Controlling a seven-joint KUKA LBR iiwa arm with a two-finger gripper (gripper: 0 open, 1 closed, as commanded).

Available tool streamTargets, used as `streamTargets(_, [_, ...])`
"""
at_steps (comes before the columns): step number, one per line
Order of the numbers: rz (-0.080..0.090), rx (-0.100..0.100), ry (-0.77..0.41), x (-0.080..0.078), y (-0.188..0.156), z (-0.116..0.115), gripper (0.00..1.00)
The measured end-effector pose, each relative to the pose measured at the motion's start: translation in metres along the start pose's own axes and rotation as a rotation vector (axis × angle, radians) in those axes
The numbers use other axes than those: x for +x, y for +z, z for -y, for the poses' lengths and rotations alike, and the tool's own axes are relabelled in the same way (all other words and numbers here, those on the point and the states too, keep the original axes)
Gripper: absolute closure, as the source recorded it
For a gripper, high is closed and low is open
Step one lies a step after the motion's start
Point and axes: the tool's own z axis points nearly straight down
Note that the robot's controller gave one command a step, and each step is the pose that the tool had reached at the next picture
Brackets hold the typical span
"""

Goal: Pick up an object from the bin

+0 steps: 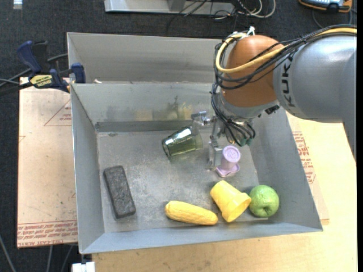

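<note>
Near left in the bin: a dark grey block, flat on the floor, well apart from the arm. Further right, along the near wall: a yellow corn cob. Behind it, at centre: a clear, greenish glass on its side. Probably heavy for its size, slippery, breakable and apt to roll, so a poor first choice.

Just right of the glass, low in the bin under the orange wrist cover: the gripper. Wide or narrow, cannot tell; nothing seen held.

Just right of the gripper, touching or barely apart, not clear which: a small lilac cup, round end up, right of centre. Nearest thing to the tool, and so the likeliest pick. Probably light, hollow, stiff plastic with a smooth wall, easy to tip or skid at a nudge. Best taken squarely across the narrow body below the rim, after a small shift to the right to straddle it.

Nearer and to the right: a yellow cup on its side, then a green apple touching it, in the near right corner.
</note>
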Motion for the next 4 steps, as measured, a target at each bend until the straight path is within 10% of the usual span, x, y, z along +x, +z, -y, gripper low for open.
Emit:
streamTargets(1, [-0.003,-0.002,-0.416,-0.022,0.024,-0.013,0.00])
streamTargets(2, [0.003,-0.002,-0.345,-0.034,0.007,-0.014,0.00])
streamTargets(3, [0.011,0.000,-0.624,-0.044,0.046,-0.030,0.00])
streamTargets(4, [0.026,0.003,-0.766,-0.048,0.064,-0.032,1.00])
